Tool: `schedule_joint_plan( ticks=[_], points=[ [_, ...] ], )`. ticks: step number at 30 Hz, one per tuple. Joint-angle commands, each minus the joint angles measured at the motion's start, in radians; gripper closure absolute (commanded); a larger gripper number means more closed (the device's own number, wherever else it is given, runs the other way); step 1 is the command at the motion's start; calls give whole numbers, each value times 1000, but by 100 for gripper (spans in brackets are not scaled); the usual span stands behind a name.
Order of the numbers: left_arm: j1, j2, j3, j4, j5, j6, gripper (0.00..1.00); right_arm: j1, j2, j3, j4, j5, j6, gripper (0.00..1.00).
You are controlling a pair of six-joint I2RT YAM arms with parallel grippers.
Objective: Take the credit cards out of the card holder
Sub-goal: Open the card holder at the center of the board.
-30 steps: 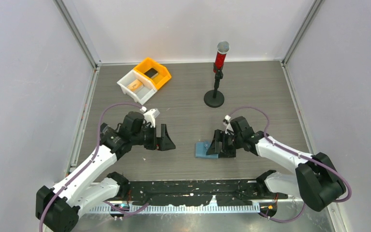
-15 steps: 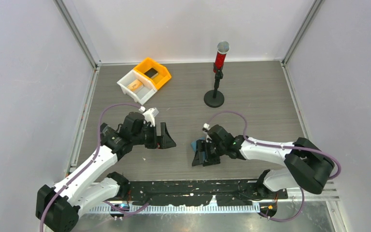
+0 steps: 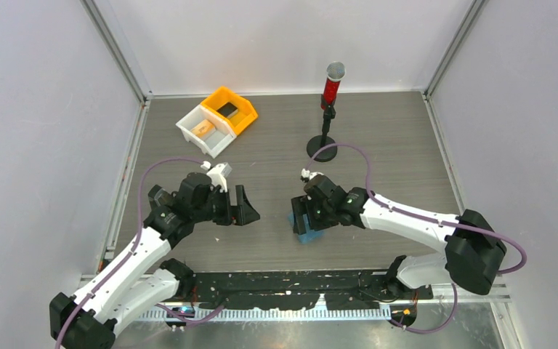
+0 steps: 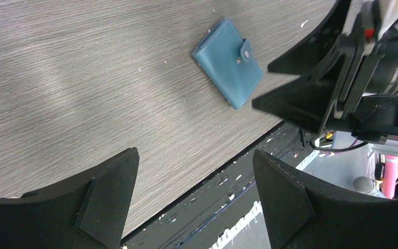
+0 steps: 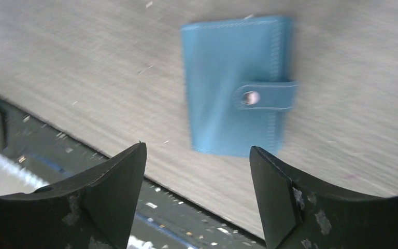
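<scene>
The card holder (image 5: 233,83) is a light-blue wallet, lying flat and closed with its snap strap unfastened. It also shows in the left wrist view (image 4: 228,62) and, partly covered, in the top view (image 3: 307,235). My right gripper (image 3: 304,217) hovers just above it, open and empty, jaws wide in the right wrist view (image 5: 197,192). My left gripper (image 3: 247,209) is open and empty to the wallet's left, its fingers apart (image 4: 194,192). A dark card (image 3: 227,109) lies in the orange bin (image 3: 243,116). A tan card (image 3: 203,128) lies in the white bin (image 3: 189,125).
A red microphone on a black stand (image 3: 325,109) is at the back, right of centre. The two bins sit at the back left. The table's front edge and the black mounting rail (image 3: 290,280) are close in front of the wallet. Grey walls enclose the table.
My right arm has swung left and turned, bringing its open gripper over the wallet. My left arm has shifted slightly back and left. The wallet stays closed on the table.
</scene>
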Motion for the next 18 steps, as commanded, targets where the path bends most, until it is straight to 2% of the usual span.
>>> schedule_joint_plan(
  ticks=[1,4,9,18],
  points=[
    [-3,-22,-16,-13,-23,12,16,-32,13,96,-123,259,-112,18],
    [-3,-26,-13,-20,-32,7,16,-48,54,138,-124,298,-164,17],
    [-3,-45,-10,-25,-62,2,16,-59,172,201,-122,278,-199,19],
    [-3,-65,8,-36,-67,-12,16,-61,231,181,-87,263,-210,23]
  ],
)
